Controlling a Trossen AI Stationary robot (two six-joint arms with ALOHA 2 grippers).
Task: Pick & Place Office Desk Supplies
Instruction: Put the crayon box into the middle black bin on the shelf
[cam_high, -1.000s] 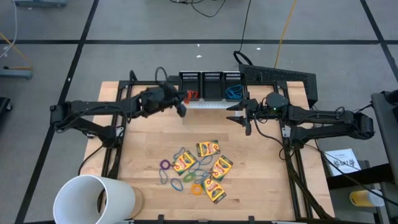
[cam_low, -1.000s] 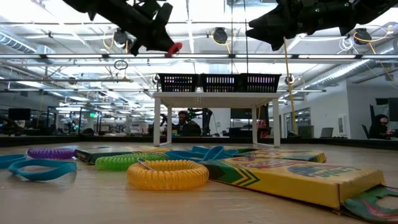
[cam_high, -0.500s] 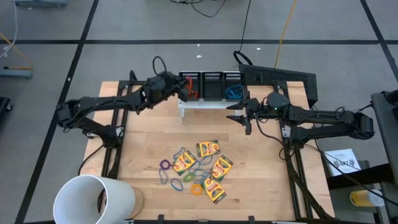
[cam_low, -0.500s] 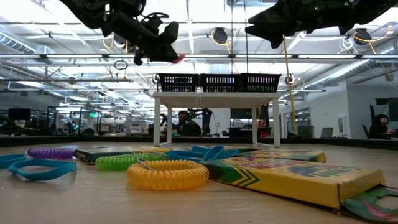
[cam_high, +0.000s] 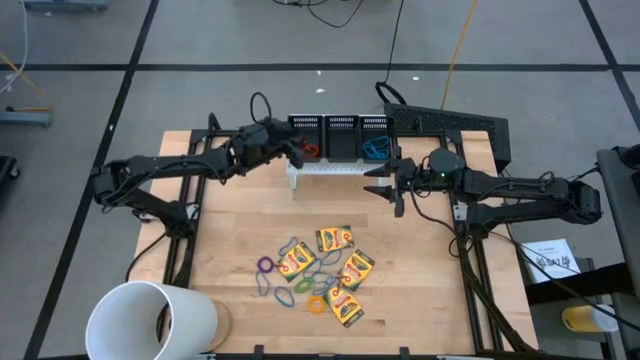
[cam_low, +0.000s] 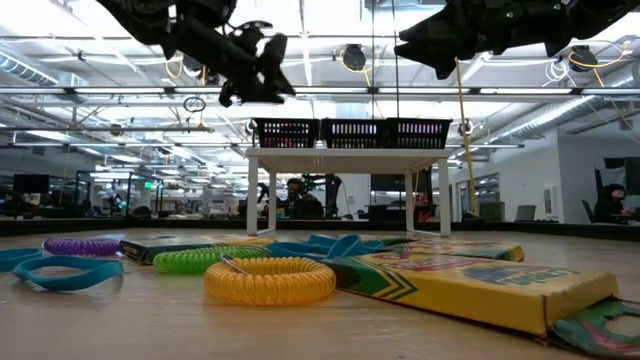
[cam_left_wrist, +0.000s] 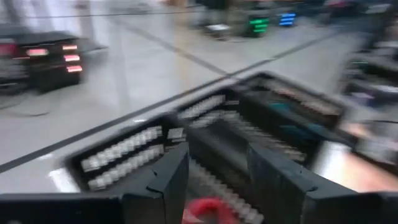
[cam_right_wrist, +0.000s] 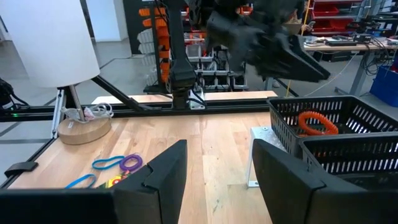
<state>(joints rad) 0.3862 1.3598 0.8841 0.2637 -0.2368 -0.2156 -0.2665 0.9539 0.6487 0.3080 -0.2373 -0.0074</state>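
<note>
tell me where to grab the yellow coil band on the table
Take the yellow coil band across one side of its ring, coming straight down from above. It lies flat on the table with an open middle, so one finger can probably drop inside and one outside.

I see yellow-and-green crayon boxes on the light wooden table. The loops read purple, blue and orange. The mesh bins are black; one holds a blue loop. The lamp shade is white.
</note>
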